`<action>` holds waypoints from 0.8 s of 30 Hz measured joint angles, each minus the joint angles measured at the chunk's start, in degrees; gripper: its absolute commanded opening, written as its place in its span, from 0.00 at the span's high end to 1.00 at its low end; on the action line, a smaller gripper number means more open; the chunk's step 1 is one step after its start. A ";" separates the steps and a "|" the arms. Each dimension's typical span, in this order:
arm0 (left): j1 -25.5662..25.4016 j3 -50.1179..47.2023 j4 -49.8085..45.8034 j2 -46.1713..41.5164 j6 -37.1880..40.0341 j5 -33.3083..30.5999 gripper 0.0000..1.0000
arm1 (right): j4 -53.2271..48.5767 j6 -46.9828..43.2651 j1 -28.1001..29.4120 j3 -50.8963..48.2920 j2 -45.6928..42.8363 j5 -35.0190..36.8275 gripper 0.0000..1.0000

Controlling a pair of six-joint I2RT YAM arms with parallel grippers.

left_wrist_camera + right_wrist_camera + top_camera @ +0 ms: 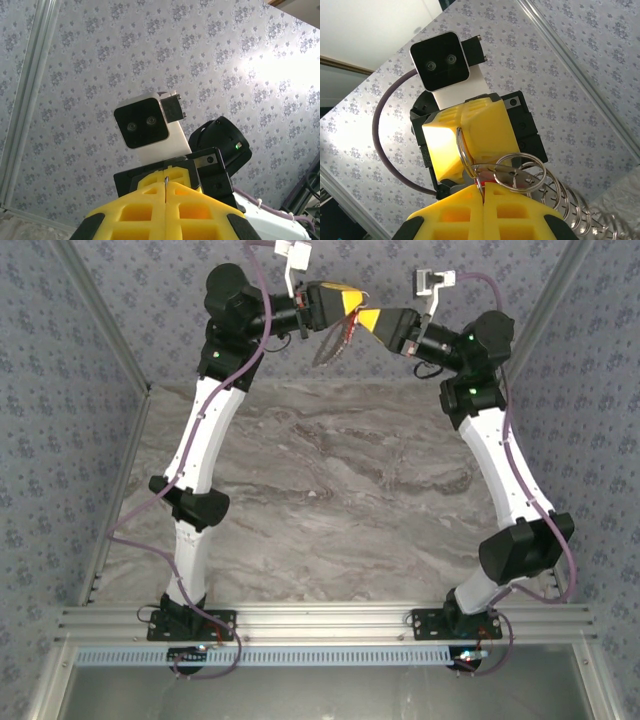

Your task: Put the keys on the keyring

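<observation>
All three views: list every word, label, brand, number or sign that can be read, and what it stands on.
None can be read.
White box-shaped wrist cameras: plain black faces with two lenses, no brand visible.
Grey flower-patterned wall: ornament only, no letters.
Silver metal key rings: no stamp legible.
Small dark electronics at the arm bases: any print too small to read.

The left arm (205,430) and right arm (497,455) stand raised and bent inward; the left gripper (348,303) and right gripper (366,319) face each other, tips almost touching. Both pairs of jaws are pressed together.
</observation>
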 measured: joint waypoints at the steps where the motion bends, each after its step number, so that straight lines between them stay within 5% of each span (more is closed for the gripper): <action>1: 0.00 0.00 0.20 0.00 -0.15 -0.22 1.00 | 1.09 0.83 0.00 0.09 0.50 -0.07 1.00; 24: -0.76 0.52 5.97 1.70 -3.61 -7.02 1.00 | 7.63 8.76 -0.39 12.13 10.78 -2.62 1.00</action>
